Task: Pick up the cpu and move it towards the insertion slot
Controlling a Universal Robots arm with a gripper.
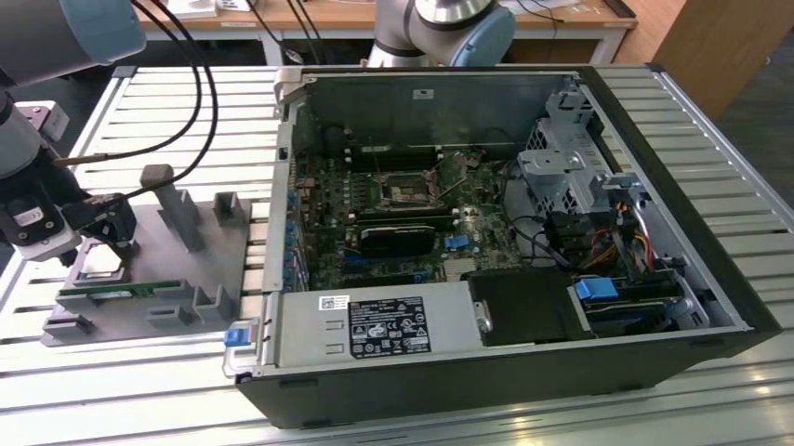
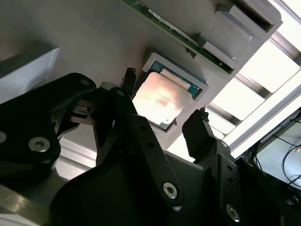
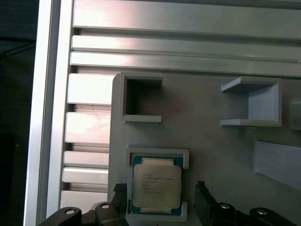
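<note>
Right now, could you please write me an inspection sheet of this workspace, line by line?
Surface: slatted metal table, carrying a grey holder and an open computer case.
Job's things: chip lies flat in its pocket on the holder; socket sits on the board inside the case.
Clutter: green memory stick on the holder.
Grippers: gripper open, one finger on each side of the chip, not closed on it.
Cables: black cables hang over the table.
Surroundings: another robot arm; wooden desk behind.
</note>
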